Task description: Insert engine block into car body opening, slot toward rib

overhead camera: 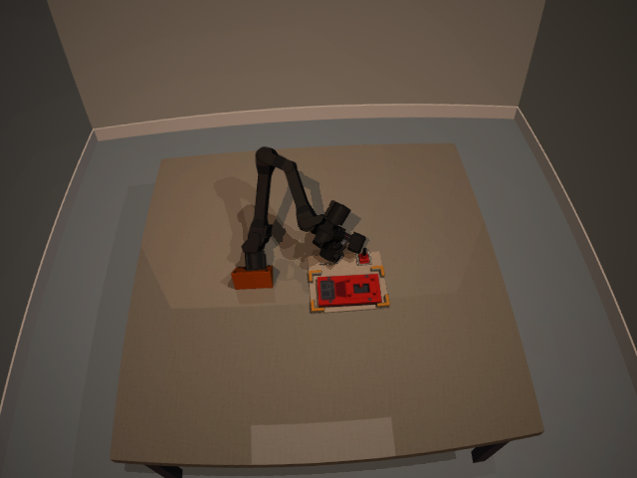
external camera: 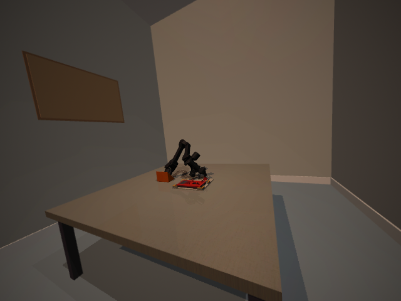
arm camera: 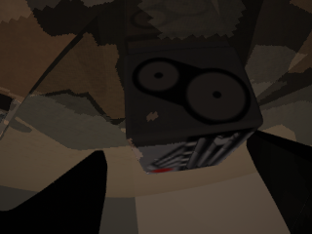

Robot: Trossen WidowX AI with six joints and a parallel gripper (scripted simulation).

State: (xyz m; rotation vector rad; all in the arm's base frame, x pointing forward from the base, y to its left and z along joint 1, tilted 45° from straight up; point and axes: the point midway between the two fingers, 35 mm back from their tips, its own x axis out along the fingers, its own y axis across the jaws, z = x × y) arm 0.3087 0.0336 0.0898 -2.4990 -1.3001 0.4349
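Observation:
The red car body (overhead camera: 340,289) (external camera: 191,184) lies flat between orange corner brackets. Its dark opening (overhead camera: 361,288) shows in the top view, with no engine block in it. The dark engine block (arm camera: 190,97) shows in the wrist view, its face with two round discs toward the camera and a striped side below. My gripper (overhead camera: 345,249) (external camera: 199,175) (arm camera: 178,148) is open and low, behind the car body. Its two black fingers stand apart, with gaps to both sides of the block. The block is hidden in the top and exterior views; what it rests on and its slot side cannot be told.
A small red part with a black knob (overhead camera: 363,256) stands behind the car body, close to the gripper. The orange bracket (overhead camera: 378,271) at the back right corner is near it. The orange box (overhead camera: 252,279) (external camera: 163,177) at the arm's base is left of the car body.

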